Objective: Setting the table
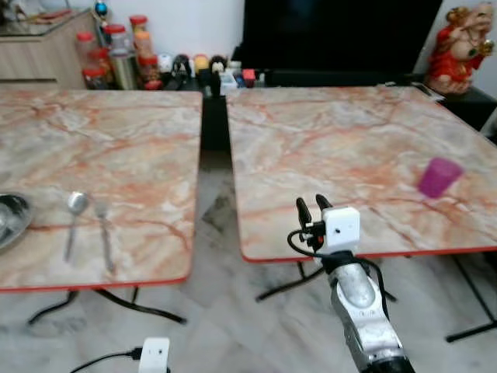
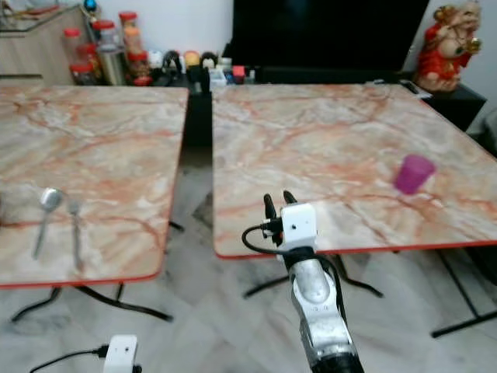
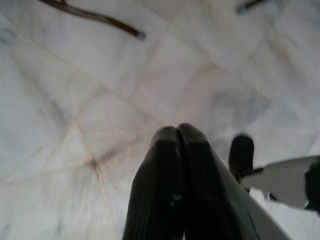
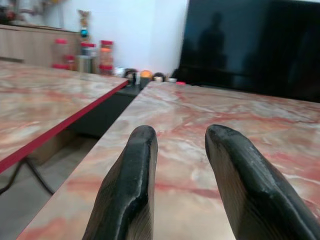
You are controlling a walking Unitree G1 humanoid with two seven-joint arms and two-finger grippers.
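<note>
A purple cup (image 1: 439, 176) stands on the right marble table (image 1: 349, 140), near its right side. On the left marble table (image 1: 101, 148) a spoon (image 1: 74, 221) and a fork (image 1: 104, 233) lie side by side, with a steel plate (image 1: 9, 217) at the far left edge. My right gripper (image 1: 312, 208) is raised at the front edge of the right table, open and empty, well left of the cup. My left gripper (image 3: 177, 137) hangs low over the floor, its fingers pressed together.
A gap of tiled floor (image 1: 213, 210) separates the two tables. Jars and small bottles (image 1: 124, 54) line the back, beside a dark TV screen (image 1: 342, 35). A red figurine (image 1: 460, 50) sits at the back right. Table legs (image 1: 116, 299) spread across the floor.
</note>
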